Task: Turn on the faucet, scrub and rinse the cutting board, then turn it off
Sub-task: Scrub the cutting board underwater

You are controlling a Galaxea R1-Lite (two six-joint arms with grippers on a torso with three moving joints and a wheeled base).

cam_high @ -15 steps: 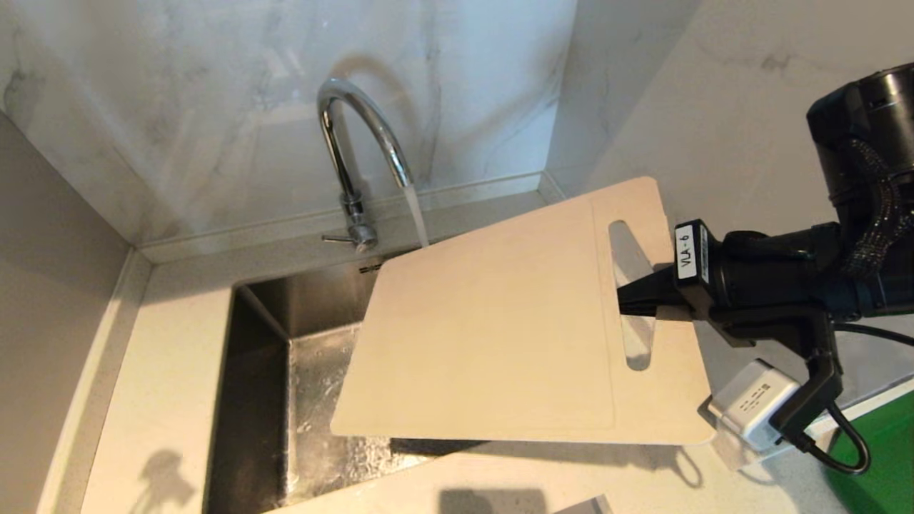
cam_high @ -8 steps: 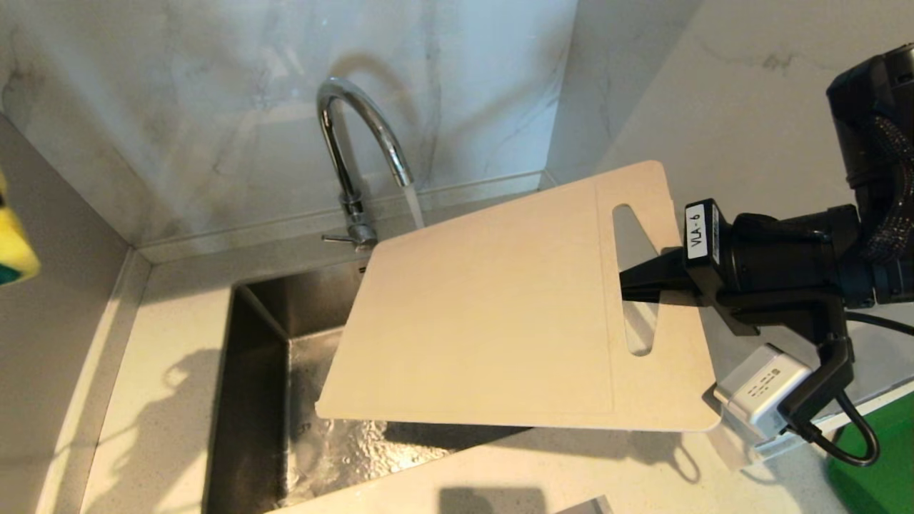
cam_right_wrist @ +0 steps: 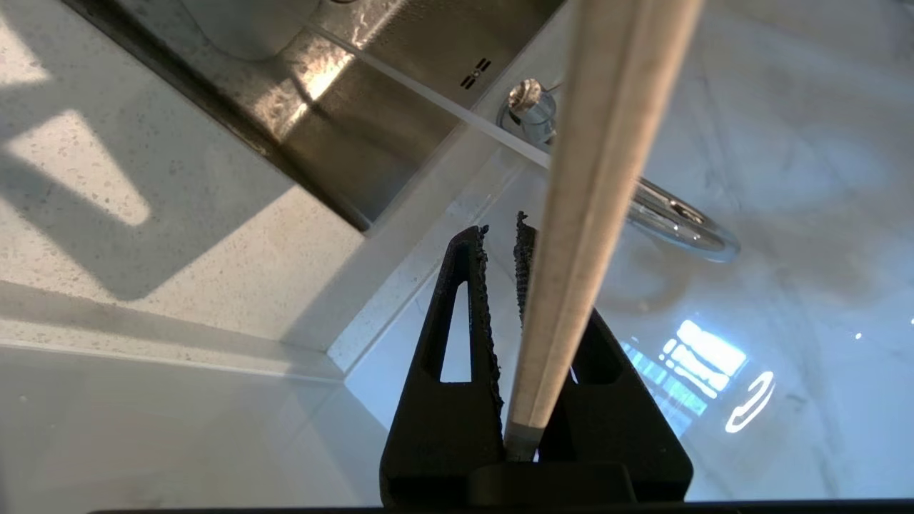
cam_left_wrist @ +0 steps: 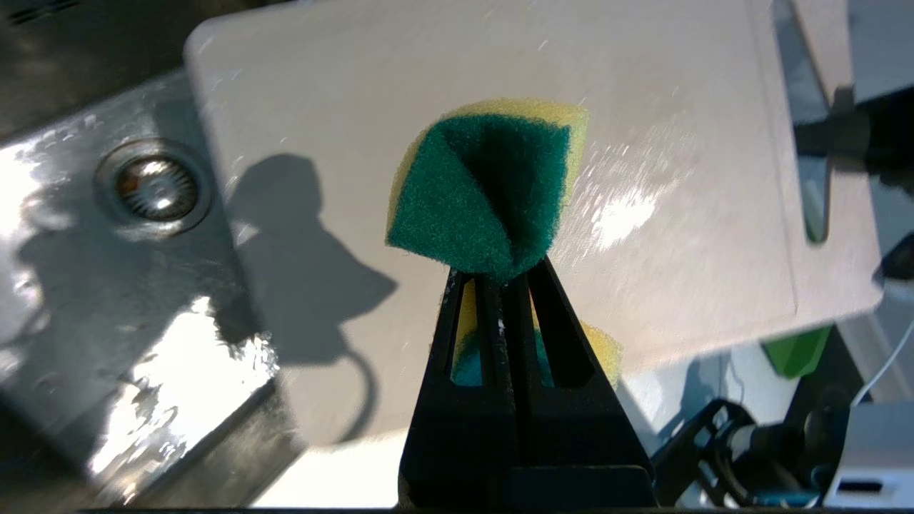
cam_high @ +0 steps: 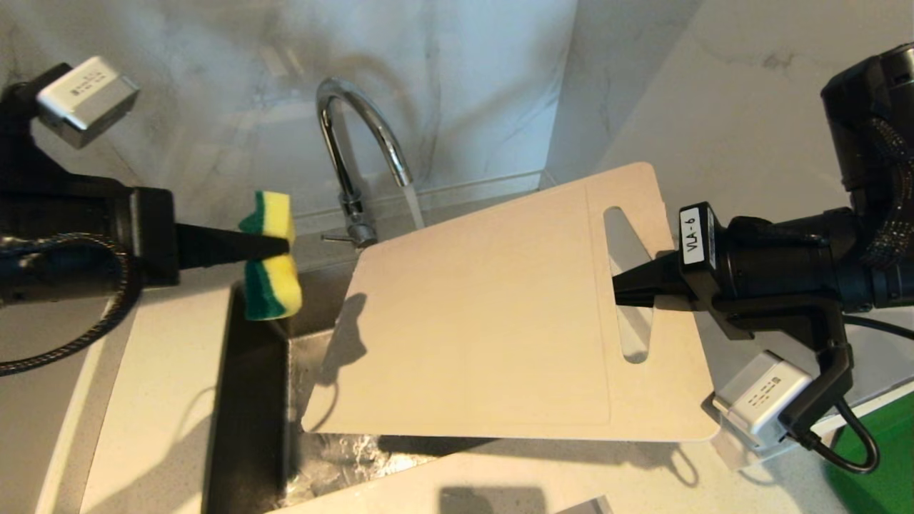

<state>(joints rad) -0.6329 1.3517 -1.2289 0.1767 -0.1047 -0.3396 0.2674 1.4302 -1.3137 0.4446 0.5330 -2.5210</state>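
The cutting board [cam_high: 493,314] hangs tilted over the sink [cam_high: 250,400], clamped at its handle strip by the right gripper [cam_high: 620,288]. Only the left wrist view shows the drain [cam_left_wrist: 153,187]. Left of the running faucet [cam_high: 357,143], the left gripper [cam_high: 275,246] pinches a sponge [cam_high: 270,285].

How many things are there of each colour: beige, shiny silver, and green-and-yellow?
Beige: 1, the cutting board
Shiny silver: 2, the faucet and the sink
Green-and-yellow: 1, the sponge
Total: 4
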